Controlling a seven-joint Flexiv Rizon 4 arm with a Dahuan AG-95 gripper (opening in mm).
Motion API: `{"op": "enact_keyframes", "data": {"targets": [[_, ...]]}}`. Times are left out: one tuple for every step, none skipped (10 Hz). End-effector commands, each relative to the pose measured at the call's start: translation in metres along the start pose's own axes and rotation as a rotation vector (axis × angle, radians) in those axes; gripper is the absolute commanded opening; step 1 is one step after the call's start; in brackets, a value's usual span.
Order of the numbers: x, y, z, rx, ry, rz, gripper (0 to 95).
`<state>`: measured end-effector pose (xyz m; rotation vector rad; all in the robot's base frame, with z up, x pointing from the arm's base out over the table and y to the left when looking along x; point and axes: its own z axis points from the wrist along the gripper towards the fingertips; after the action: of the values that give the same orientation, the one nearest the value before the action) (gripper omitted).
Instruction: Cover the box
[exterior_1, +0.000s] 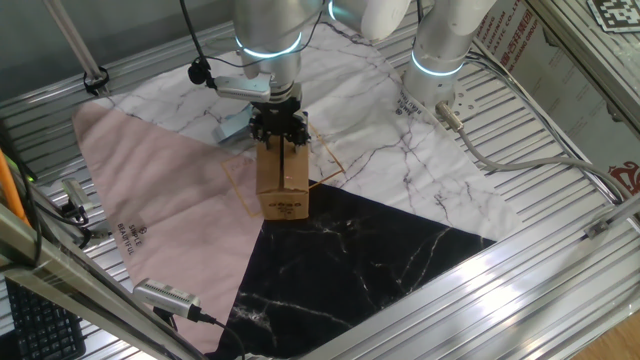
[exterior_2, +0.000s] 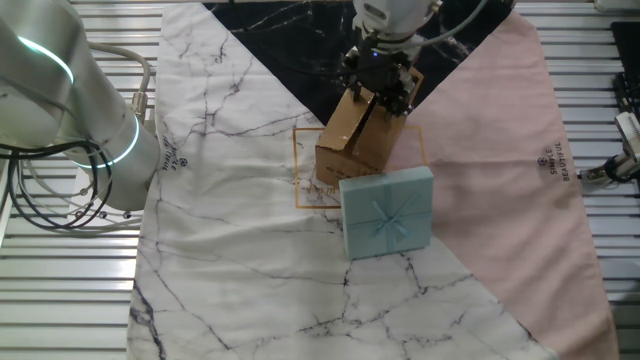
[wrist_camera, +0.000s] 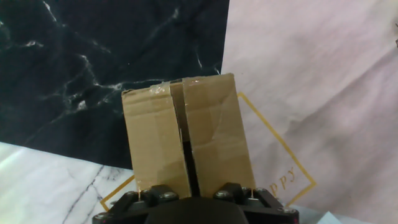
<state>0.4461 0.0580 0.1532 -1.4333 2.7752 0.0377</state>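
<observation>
Hand view: arm (exterior_1: 270, 40) upright over the box (wrist_camera: 186, 134); jaws at its closed flaps, state unclear.

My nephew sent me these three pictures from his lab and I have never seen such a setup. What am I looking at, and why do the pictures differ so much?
It is one moment seen by three cameras. Two cameras stand fixed on opposite sides of a table; the third rides on the machine's hand and looks down along its fingers.

The machine is a silver robot arm with a black two-finger tool at its end. The tool sits right on top of a small brown cardboard box, whose top flaps look folded shut with a narrow seam between them, as the hand view shows. Whether the fingers grip anything cannot be told.

The table is covered with cloths: white marble-patterned, black marble-patterned and pink. Beside the box lies a light blue gift box with a ribbon.
</observation>
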Motion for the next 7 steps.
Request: {"op": "enact_keyframes", "data": {"targets": [[0.0,0.0,0.002,0.005,0.0,0.003,57.0],[-0.001,0.001,0.003,0.006,-0.002,0.004,57.0],[-0.001,0.002,0.006,0.009,-0.001,0.007,38.0],[-0.001,0.002,0.009,0.013,-0.003,0.009,38.0],[-0.002,0.003,0.011,0.015,-0.004,0.01,38.0],[-0.002,0.003,0.013,0.014,-0.006,0.011,38.0],[-0.003,0.003,0.014,0.014,-0.007,0.012,38.0]]}}
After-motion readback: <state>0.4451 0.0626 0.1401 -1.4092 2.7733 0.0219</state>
